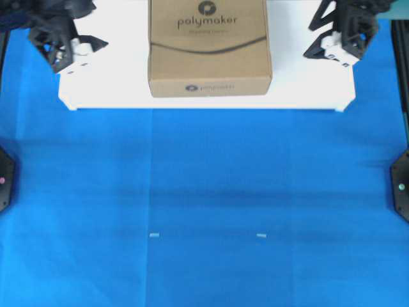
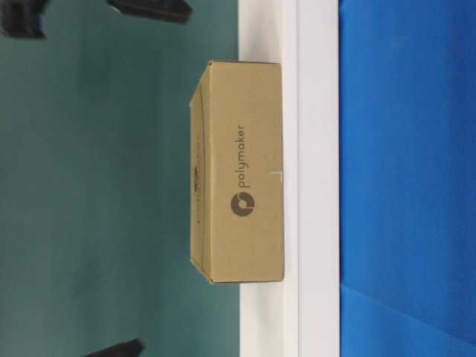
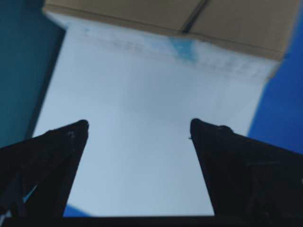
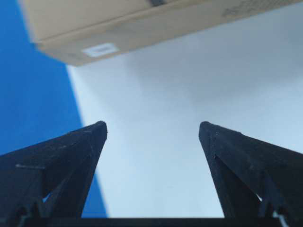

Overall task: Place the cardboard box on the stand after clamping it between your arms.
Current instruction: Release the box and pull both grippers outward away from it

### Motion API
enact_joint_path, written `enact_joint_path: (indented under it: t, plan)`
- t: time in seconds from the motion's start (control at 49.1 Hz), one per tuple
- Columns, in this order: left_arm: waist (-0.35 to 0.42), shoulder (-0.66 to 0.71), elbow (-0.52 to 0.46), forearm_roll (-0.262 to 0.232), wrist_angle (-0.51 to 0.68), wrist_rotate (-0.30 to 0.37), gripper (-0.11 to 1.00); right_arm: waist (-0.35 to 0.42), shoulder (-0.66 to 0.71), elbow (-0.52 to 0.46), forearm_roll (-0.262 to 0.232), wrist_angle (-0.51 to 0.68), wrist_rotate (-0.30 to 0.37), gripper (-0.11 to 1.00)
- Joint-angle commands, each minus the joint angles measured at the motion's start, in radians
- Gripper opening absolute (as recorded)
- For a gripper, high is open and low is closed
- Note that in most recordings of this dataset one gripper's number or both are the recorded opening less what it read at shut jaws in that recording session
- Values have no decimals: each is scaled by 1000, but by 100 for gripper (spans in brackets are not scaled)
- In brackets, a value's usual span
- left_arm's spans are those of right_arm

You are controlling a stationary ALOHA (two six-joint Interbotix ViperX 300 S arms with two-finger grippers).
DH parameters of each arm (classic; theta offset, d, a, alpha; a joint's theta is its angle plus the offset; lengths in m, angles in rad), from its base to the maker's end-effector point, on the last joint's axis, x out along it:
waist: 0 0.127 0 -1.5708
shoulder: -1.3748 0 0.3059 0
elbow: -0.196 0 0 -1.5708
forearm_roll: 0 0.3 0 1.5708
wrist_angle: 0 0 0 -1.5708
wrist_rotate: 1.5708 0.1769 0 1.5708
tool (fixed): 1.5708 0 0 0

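Observation:
The brown cardboard box point(image 1: 209, 48) printed "polymaker" rests on the white stand point(image 1: 307, 96) at the top middle; it also shows in the table-level view point(image 2: 242, 182) on the stand point(image 2: 316, 89). My left gripper point(image 1: 96, 48) is open and empty, left of the box and apart from it. My right gripper point(image 1: 313, 45) is open and empty, right of the box and apart from it. In the left wrist view the gripper point(image 3: 139, 124) is over the stand point(image 3: 142, 142), the box point(image 3: 227, 23) beyond. The right wrist view shows that gripper point(image 4: 152, 125), the stand point(image 4: 189, 94) and the box point(image 4: 109, 28).
A blue cloth point(image 1: 204, 204) covers the table in front of the stand, with two small white marks point(image 1: 154, 235) on it. Black arm bases point(image 1: 401, 185) sit at the left and right edges.

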Motion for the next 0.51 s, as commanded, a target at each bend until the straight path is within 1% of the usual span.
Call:
enact_joint_path:
  t: [0.0, 0.081, 0.224, 0.306, 0.387, 0.489]
  plan:
    - [-41, -86, 41, -2, -71, -32, 84, 38, -86, 28, 25, -35, 31, 98]
    - [-77, -147, 81, -2, -127, -74, 84, 75, -146, 77, 37, -97, 58, 98]
    - [-137, -230, 127, -2, -179, -146, 84, 146, -259, 160, 61, -225, 94, 98]
    - [-178, -278, 153, -2, -207, -172, 84, 178, -331, 202, 83, -287, 117, 98]
    - [-219, -313, 176, -2, -239, -183, 84, 206, -411, 245, 100, -344, 150, 98]
    - [-278, -348, 189, -2, -298, -210, 84, 247, -523, 287, 101, -399, 209, 98]
